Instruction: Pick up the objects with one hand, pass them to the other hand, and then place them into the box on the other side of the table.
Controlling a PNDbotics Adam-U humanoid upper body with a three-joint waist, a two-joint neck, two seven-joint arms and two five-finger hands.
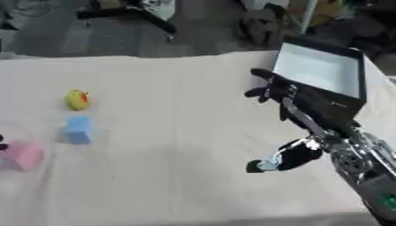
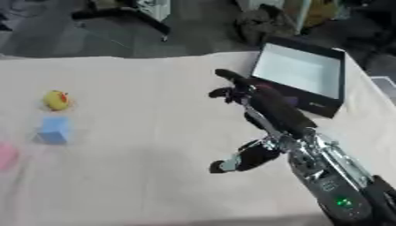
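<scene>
Right hand [image 2: 241,95] at centre right beside the black box [image 1: 321,70], fingers relaxed, holding nothing. Yellow duck [image 1: 77,99], blue block [image 1: 77,129], pink block [image 1: 23,155] at left edge. Probably light; block stiff, best taken across flat sides.

Right hand [image 2: 259,99]: black, with slender dark fingers [image 2: 228,75].
Thumb [image 2: 232,162]: black, pale grey just behind the tip.
Wrist [image 2: 298,141]: silver metal joints, bare rods.
Forearm [image 2: 336,190]: grey and black casing, small green light.
Left hand [image 1: 2,145]: only a dark sliver at the picture's left edge.
</scene>
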